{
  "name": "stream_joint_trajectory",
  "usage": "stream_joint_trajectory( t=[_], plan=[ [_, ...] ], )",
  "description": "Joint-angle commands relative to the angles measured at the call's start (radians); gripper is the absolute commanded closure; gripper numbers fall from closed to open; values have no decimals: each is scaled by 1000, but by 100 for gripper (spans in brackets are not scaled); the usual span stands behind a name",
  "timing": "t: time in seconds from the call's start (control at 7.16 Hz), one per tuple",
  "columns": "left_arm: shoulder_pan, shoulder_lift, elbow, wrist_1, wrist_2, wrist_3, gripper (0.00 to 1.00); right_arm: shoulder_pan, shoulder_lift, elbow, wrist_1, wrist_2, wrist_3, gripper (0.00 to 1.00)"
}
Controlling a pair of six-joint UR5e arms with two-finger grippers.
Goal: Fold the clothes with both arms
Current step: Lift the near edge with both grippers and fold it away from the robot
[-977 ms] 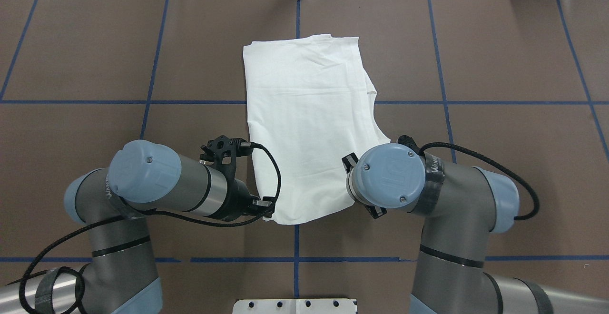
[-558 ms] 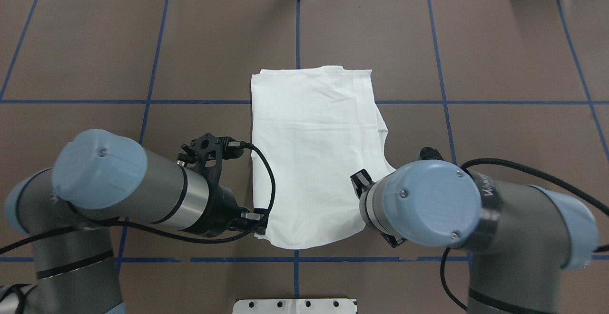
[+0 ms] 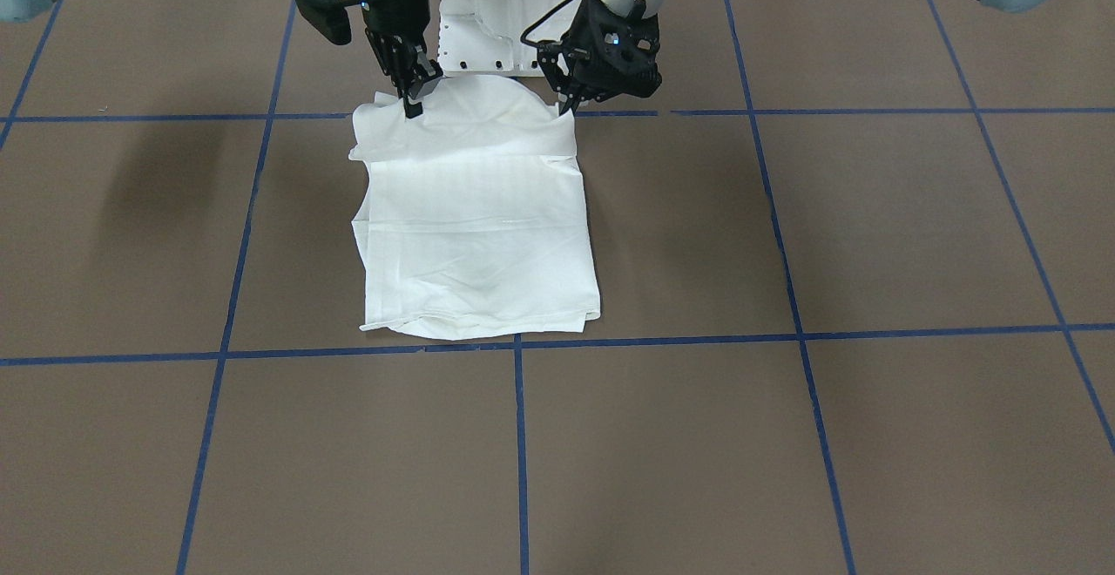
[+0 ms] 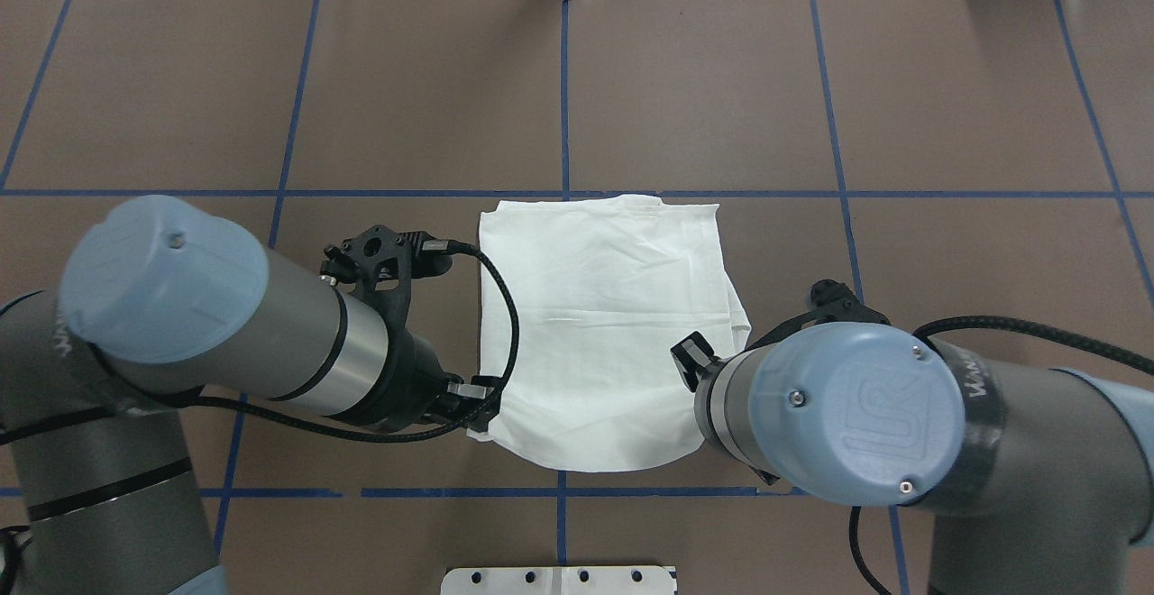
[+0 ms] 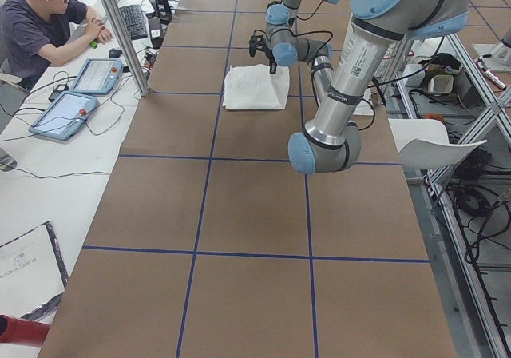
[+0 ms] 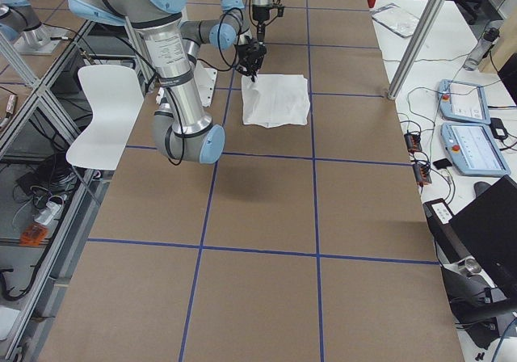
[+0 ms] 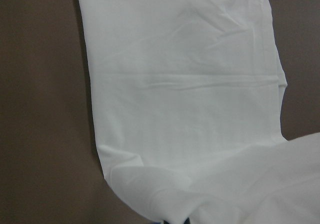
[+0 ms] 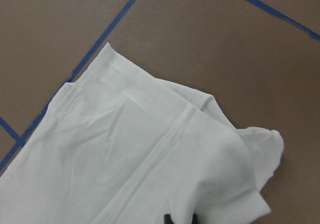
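**Brown matte worktop (image 4: 811, 81) with a folded white T-shirt (image 4: 604, 324) raised at its near edge**

Blue tape lines (image 4: 902, 192) rule the worktop into squares. The white T-shirt, soft cloth folded to a narrow rectangle, lies at the middle just ahead of the robot. Its long axis runs straight away from the robot. The far edge rests flat just beside a tape line, and the near edge hangs in a shallow raised arc. The black clawed left gripper (image 3: 568, 103) is pinched closed on the near left corner. The black clawed right gripper (image 3: 415, 98) is pinched closed on the near right corner. Each holds the corner on its own side. Most of the loose cloth lies forward of both grippers, so the next fold likely carries the near edge forward toward the far edge.
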Motion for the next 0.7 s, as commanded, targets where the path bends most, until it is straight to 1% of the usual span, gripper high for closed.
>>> stream_joint_trajectory(
  t=[0.0,0.14,0.28,0.56],
  plan=[
    [-101,-96,176,-10,10,105,100,89,2,-108,89,-4,-114,100],
    [-117,-130,254,-41,17,115,100,116,2,-163,141,-5,-149,100],
    [-117,-133,317,-108,65,115,100,139,13,-256,250,-5,-154,100],
    [-117,-135,463,-243,94,136,100,167,86,-457,374,-5,-181,100]
  ],
)
